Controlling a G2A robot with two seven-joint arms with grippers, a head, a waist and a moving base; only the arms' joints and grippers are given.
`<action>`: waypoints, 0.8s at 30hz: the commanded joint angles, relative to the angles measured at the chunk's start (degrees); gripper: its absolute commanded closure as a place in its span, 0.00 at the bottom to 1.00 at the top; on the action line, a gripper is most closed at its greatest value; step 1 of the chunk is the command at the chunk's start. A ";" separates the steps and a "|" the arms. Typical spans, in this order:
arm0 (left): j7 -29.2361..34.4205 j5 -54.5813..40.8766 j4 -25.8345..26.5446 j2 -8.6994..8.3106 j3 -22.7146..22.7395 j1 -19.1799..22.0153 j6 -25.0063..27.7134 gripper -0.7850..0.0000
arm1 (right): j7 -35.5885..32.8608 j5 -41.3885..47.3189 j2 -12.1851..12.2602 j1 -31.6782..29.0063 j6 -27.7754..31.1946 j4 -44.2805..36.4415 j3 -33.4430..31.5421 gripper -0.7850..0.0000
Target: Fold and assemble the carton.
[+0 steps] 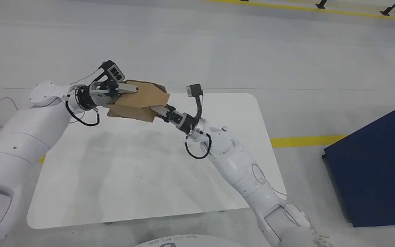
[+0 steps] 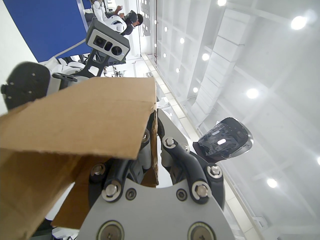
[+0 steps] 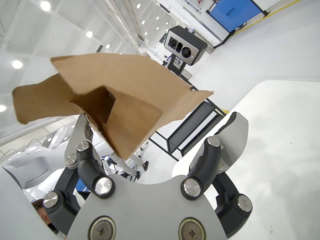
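Observation:
A brown cardboard carton hangs partly unfolded in the air over the far edge of the white table, between my two arms. My left gripper holds it from the left side. In the left wrist view the left gripper is shut on a thin panel edge of the carton. My right gripper meets the carton's right lower edge. In the right wrist view the right gripper is open, with its fingers wide apart. A loose corner of the carton lies between them, against one finger.
A dark blue box stands on the floor to the right of the table, beside a yellow floor line. A black metal rack stands beyond the table's left edge.

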State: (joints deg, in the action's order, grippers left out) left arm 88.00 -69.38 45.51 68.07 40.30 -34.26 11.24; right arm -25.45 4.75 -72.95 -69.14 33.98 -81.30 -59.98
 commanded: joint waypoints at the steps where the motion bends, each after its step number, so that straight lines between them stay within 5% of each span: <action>1: 0.00 -0.39 0.49 -0.11 0.03 -0.18 -0.29 1.00 | 1.17 -0.95 -0.14 0.07 -0.41 0.00 0.28 0.00; 11: 0.00 -1.22 1.73 -0.45 -0.48 -0.69 -1.50 1.00 | 2.84 -3.55 -0.81 1.16 -0.84 1.14 2.05 0.00; 24: 0.00 -3.55 2.65 -1.57 0.56 -1.51 -1.92 1.00 | -2.86 11.88 0.51 -0.81 0.08 -0.86 -5.47 0.00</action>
State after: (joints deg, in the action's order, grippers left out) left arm 88.00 -72.92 48.00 66.57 40.87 -35.71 9.35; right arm -28.22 15.90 -72.47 -69.95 34.51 -82.10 -65.20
